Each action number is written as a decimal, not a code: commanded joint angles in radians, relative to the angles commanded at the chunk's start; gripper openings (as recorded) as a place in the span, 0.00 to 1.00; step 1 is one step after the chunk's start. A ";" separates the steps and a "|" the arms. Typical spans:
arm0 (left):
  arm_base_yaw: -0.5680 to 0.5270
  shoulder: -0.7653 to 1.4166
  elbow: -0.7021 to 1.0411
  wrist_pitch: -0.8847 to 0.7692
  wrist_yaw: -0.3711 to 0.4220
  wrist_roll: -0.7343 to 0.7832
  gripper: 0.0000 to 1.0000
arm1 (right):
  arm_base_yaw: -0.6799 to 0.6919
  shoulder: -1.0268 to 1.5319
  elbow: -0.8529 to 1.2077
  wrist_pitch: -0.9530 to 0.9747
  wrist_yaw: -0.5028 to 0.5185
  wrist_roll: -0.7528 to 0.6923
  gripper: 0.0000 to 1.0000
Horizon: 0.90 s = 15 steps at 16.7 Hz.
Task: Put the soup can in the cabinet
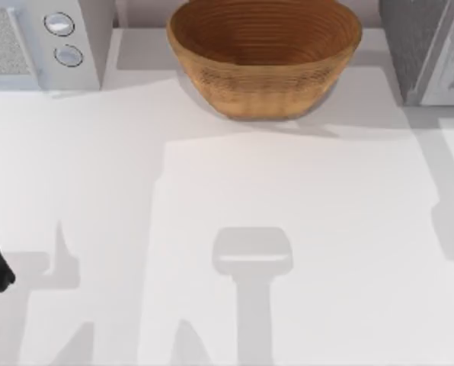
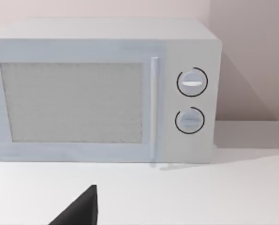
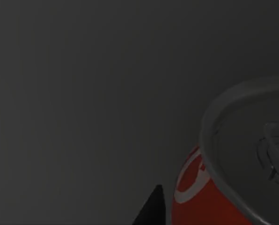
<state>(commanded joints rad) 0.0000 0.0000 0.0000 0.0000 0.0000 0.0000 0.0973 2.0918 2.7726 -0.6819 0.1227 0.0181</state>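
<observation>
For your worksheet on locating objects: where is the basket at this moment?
In the top view the basket stands at the back of the table, near the middle, between the white microwave on the left and the cabinet on the right.

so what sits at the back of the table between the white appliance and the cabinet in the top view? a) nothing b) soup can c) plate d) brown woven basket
d: the brown woven basket stands at the back middle, with the white appliance with two round knobs to its left and the cabinet to its right.
</observation>
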 joint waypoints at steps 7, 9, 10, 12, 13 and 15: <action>0.000 0.000 0.000 0.000 0.000 0.000 1.00 | 0.000 0.000 0.000 0.000 0.000 0.000 0.75; 0.000 0.000 0.000 0.000 0.000 0.000 1.00 | 0.000 0.000 0.000 0.000 0.000 0.000 0.90; 0.000 0.000 0.000 0.000 0.000 0.000 1.00 | 0.000 0.000 0.000 0.000 0.000 0.000 0.98; 0.000 0.000 0.000 0.000 0.000 0.000 1.00 | 0.000 0.000 0.000 0.000 0.000 0.000 1.00; 0.000 0.000 0.000 0.000 0.000 0.000 1.00 | 0.000 0.000 0.000 0.000 0.000 0.000 1.00; 0.000 0.000 0.000 0.000 0.000 0.000 1.00 | 0.000 0.000 0.000 0.000 0.000 0.000 1.00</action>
<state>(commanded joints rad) 0.0000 0.0000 0.0000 0.0000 0.0000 0.0000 0.0973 2.0918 2.7726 -0.6819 0.1227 0.0181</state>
